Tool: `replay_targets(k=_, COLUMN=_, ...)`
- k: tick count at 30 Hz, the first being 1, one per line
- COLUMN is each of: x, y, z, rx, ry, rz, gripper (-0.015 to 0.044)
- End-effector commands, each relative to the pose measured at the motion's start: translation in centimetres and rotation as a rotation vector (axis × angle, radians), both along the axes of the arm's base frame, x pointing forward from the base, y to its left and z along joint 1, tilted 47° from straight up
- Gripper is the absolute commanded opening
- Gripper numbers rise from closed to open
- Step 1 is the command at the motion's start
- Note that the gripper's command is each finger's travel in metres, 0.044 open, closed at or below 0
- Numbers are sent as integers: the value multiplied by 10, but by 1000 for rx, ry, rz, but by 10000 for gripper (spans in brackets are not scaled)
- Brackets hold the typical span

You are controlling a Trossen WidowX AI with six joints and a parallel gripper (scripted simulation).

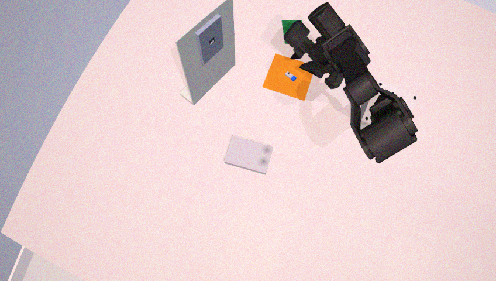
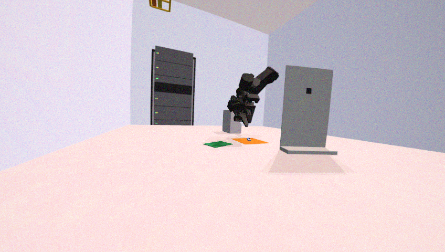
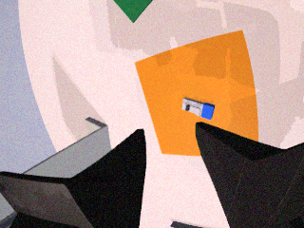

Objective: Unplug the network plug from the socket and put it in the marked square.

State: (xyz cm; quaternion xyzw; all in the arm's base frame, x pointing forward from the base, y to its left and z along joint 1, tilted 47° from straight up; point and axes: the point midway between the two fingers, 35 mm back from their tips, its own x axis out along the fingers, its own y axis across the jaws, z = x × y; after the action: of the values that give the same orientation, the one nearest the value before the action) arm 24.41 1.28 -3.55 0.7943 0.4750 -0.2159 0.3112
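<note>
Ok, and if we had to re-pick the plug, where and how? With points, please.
I'd come from above, fingers across the long sides of the plug (image 1: 290,76) (image 2: 249,139) (image 3: 199,108), near the blue end: it lies flat and elongated on the orange square (image 1: 278,81) (image 2: 258,142) (image 3: 166,104), and that end looks blocky.

Open air between the spread fingertips of the gripper (image 1: 295,61) (image 2: 242,122) (image 3: 170,128). Below them, just ahead, low in the way: a small plug (image 1: 290,76) (image 2: 249,139) (image 3: 199,108). Farther out, well apart: an upright panel (image 1: 205,79) (image 2: 306,118) (image 3: 71,151), blocking passage straight through.
</note>
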Motion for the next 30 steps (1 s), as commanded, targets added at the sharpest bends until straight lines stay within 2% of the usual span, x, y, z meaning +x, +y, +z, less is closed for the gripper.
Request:
replay_targets(k=1, x=3, y=-5, z=5, rx=-1, ry=-8, rz=1, gripper=156)
replay_targets(k=30, x=3, y=-27, z=29, rx=2, ry=-10, rz=0, gripper=156)
